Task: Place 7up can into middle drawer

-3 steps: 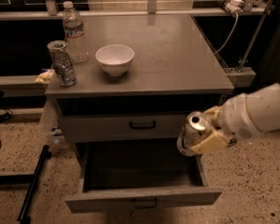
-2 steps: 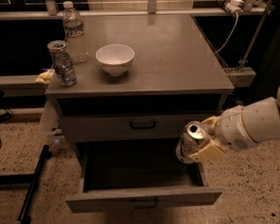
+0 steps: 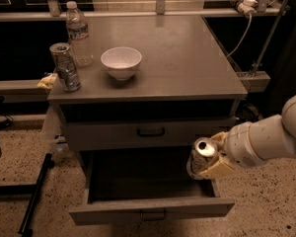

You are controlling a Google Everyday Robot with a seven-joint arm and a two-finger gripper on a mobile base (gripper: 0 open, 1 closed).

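My gripper (image 3: 207, 163) is shut on the 7up can (image 3: 200, 158), a pale can with a silver top, held tilted. It hangs over the right end of the middle drawer (image 3: 150, 209), which is pulled open, its dark inside showing. The drawer's small black bar handle (image 3: 153, 215) faces the camera. My white arm (image 3: 266, 139) comes in from the right edge.
The like drawer above (image 3: 150, 131) is shut. On the cabinet top (image 3: 187, 58) stand a white bowl (image 3: 121, 61), a water bottle (image 3: 78, 33) and a darker patterned can (image 3: 65, 67). A yellow object (image 3: 47, 81) lies at the left edge. A black pole (image 3: 34, 194) lies on the floor.
My gripper with the can has moved down and slightly left, lowering over the right end of the open drawer. Nothing else has moved.
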